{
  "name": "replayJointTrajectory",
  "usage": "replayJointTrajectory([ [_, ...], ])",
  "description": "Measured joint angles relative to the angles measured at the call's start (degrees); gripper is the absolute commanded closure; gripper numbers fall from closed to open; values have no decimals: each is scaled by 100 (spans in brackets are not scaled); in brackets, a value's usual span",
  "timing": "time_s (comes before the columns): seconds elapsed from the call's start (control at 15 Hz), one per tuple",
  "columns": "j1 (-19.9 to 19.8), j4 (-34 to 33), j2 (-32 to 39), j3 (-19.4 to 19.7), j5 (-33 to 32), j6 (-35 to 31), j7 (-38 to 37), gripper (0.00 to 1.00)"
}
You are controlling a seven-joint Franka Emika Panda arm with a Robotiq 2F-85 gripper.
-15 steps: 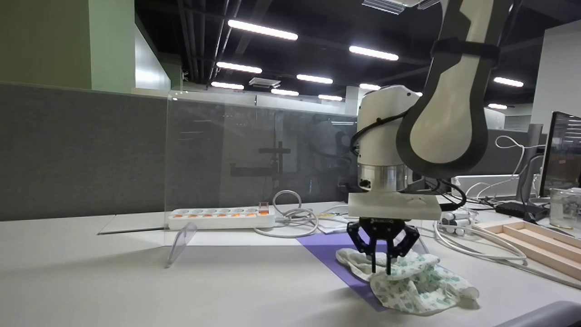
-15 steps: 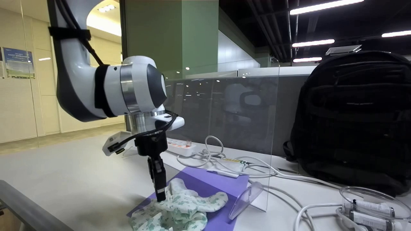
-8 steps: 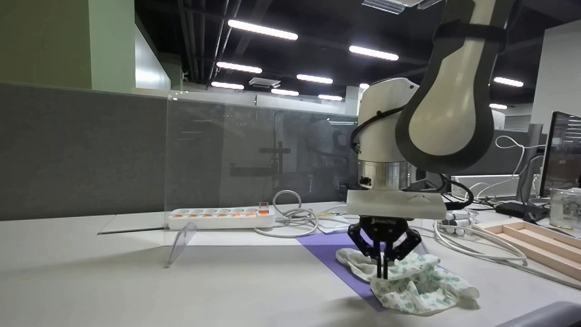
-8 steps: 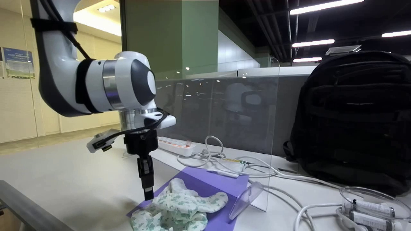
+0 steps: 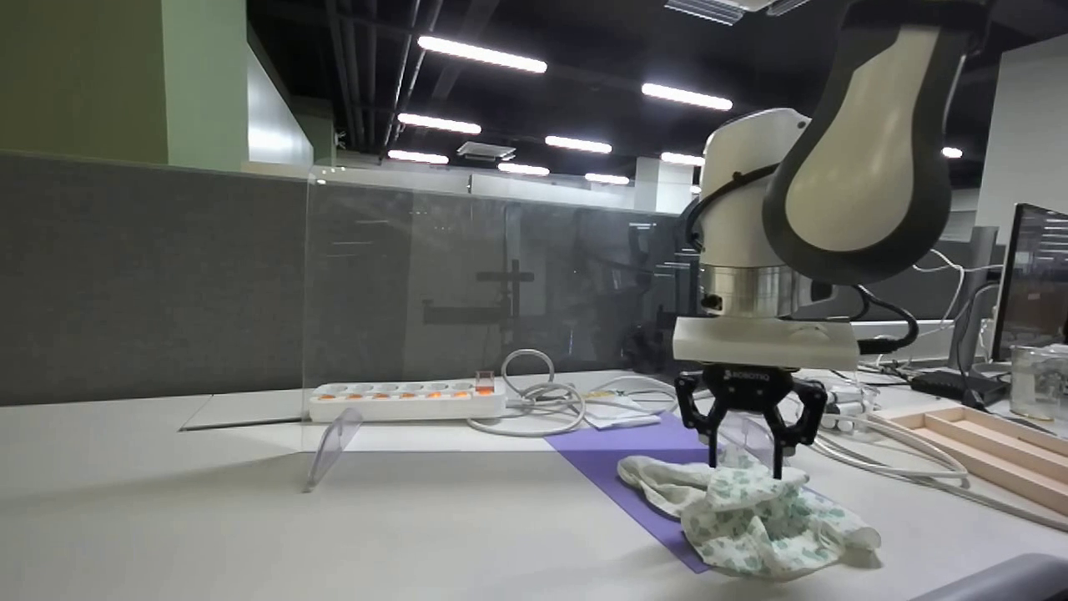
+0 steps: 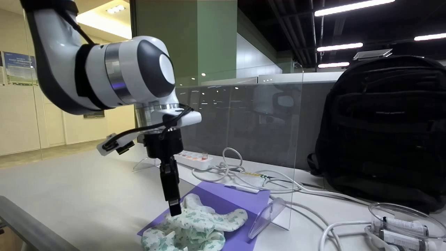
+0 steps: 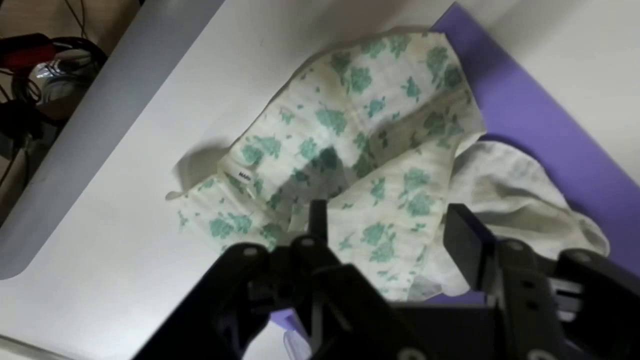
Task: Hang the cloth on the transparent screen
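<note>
Currently, the gripper [image 5: 745,467] is held low with its fingers [image 7: 318,220] pointed down and spread apart, and a clear gap is left between the two tips. Directly beneath it the cloth [image 7: 340,125], white with green leafy motifs, is bunched in loose folds; in the wrist view it is seen below the gap and out past both fingers. Whether the cloth is touched by the tips cannot be told. A small label [image 7: 244,176] with dark lettering is shown on it, outside the gap, past one finger. Under the gripper and the cloth a purple sheet [image 6: 230,198] is partly covered, and some of the cloth is spread over the sheet's edge onto the table [image 5: 250,534]. Behind the gripper, in both exterior views, the transparent screen [image 5: 467,267] is stood upright, and one clear foot [image 6: 266,218] of it is seen near the cloth. Beyond the screen from the gripper, a white power strip [image 5: 406,404] and a looped pale cable [image 5: 517,434] are laid on the table. On the gripper's side turned from the power strip, a pale divided tray [image 5: 984,455] is placed, well apart from the fingers. Also well apart from the gripper, a black backpack [image 6: 386,139] is seen in an exterior view, backed by a grey partition [image 6: 313,115].
</note>
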State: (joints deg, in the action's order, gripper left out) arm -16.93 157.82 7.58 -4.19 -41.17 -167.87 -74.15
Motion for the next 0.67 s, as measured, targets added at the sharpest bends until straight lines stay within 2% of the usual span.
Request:
replayJointTrajectory([
  [0.07, -13, -5, -42, 86, -36, 3, -16, 1],
  [0.13, -23, -15, -52, 162, -46, 7, -20, 18],
  [0.27, -51, -25, -14, 203, 22, 50, -13, 4],
  [0.33, -52, -26, 8, 202, 48, 55, -13, 0],
  [0.53, -44, -46, 23, 226, -37, 55, -29, 0],
  [0.67, -29, -139, 49, 352, -328, 61, -145, 0],
])
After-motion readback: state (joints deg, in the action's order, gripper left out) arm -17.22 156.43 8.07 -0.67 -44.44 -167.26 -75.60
